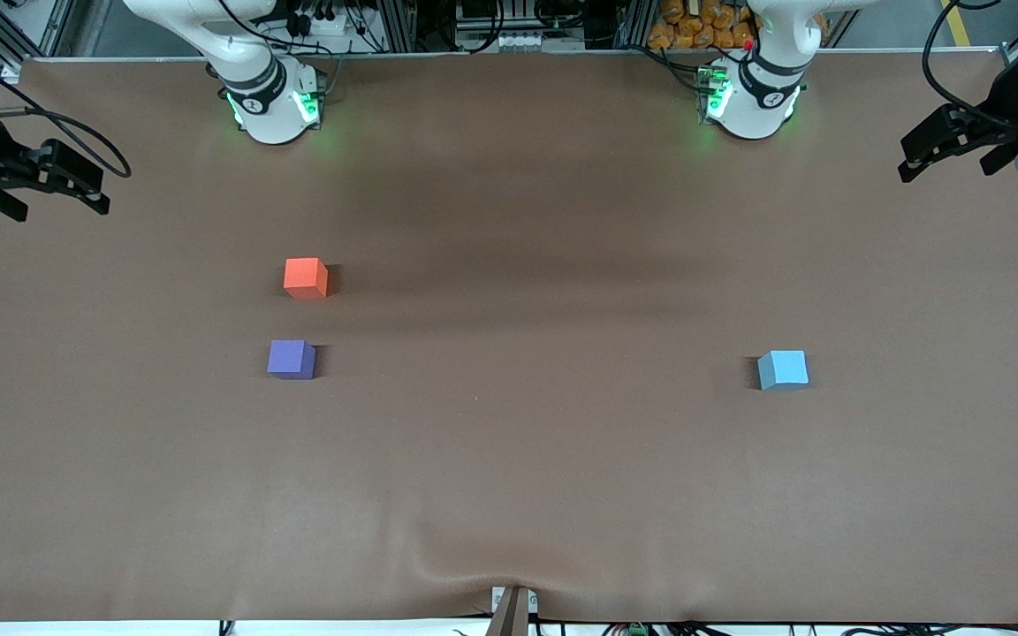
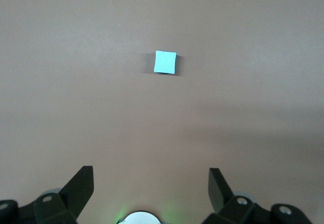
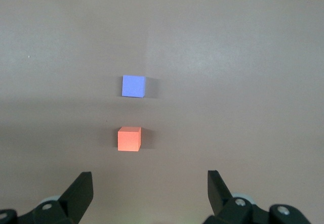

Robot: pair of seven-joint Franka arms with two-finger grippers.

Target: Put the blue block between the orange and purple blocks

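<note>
Both claws released, empty, raised over the tabletop ends. Left claw is well apart from blue block, which sits alone. Right claw is well apart from orange block and purple block, which sit near each other.

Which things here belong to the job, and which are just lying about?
Job:
- blue block, toward the left arm's end
- orange block and purple block, toward the right arm's end, apart
- left gripper, open, waiting
- right gripper, open, waiting

Lying about:
- brown table cover only
</note>
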